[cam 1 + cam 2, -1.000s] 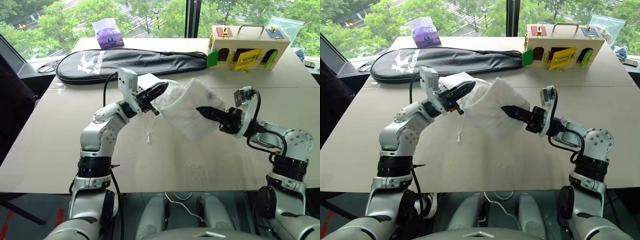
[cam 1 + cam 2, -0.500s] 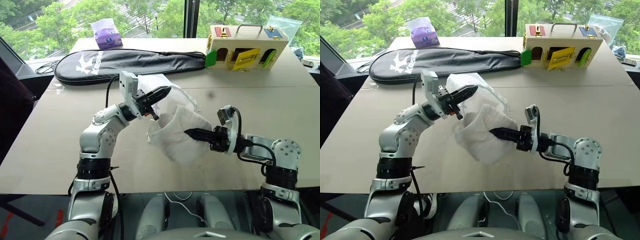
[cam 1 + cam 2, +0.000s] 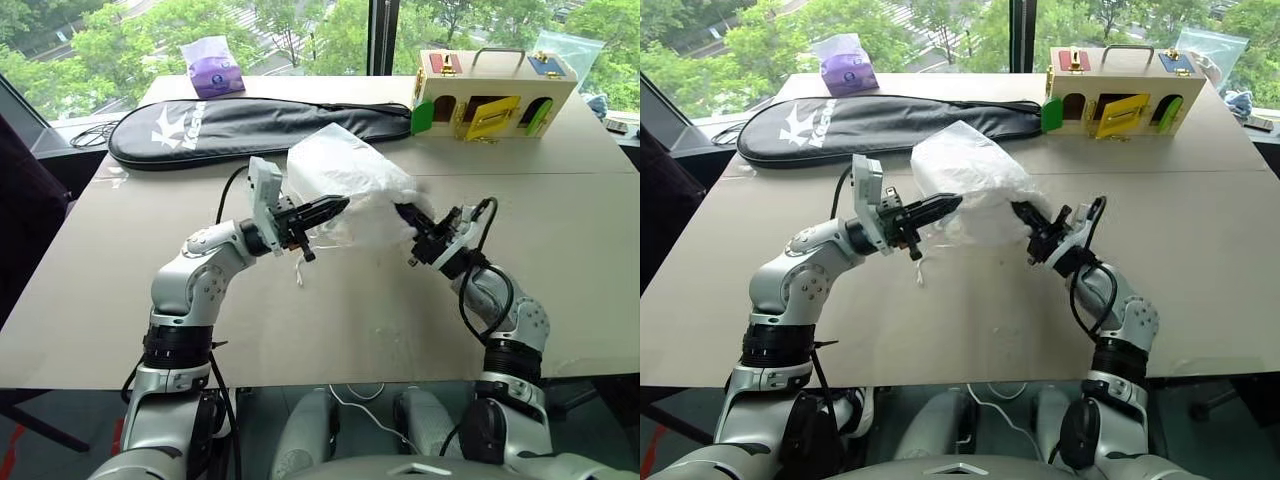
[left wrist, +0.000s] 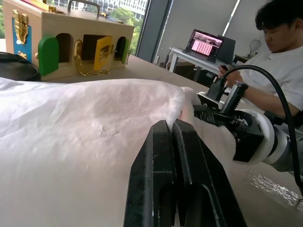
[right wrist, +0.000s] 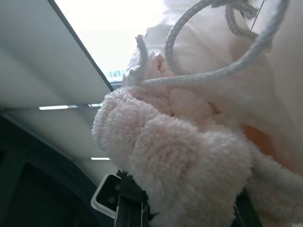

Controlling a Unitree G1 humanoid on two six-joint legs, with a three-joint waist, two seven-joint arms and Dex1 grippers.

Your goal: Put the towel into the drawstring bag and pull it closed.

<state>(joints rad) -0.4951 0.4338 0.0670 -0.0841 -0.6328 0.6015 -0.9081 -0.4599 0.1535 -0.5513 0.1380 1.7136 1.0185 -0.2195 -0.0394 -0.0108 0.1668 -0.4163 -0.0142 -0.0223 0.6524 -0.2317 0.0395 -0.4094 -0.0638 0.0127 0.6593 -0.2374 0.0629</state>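
A purple tissue pack (image 3: pixel 215 68) is sitting at the far left of the beige desk (image 3: pixel 120 290), with a long black racket cover (image 3: pixel 250 125) lying just in front of it. The left gripper (image 3: pixel 338 207), black two-fingered, is holding its jaws closed on the thin fabric of the translucent white drawstring bag (image 3: pixel 345 180), keeping the sack lifted above the desk; thin white cords (image 3: pixel 298 268) are hanging down below this gripper. The bag is billowing upward between the two arms. The small white towel of soft fluffy pile (image 5: pixel 184 165) is sitting at the bag's mouth, bunched against the bag's fabric with a cord looping over it in the right wrist view. The right gripper (image 3: pixel 408 222) is pressing into the bag's right side, its jaws nearly closed on the towel. A wooden latch box with coloured doors (image 3: pixel 495 95) is standing at the far right of the desk. A seated person (image 4: pixel 279 61) is appearing beyond the desk in the left wrist view.
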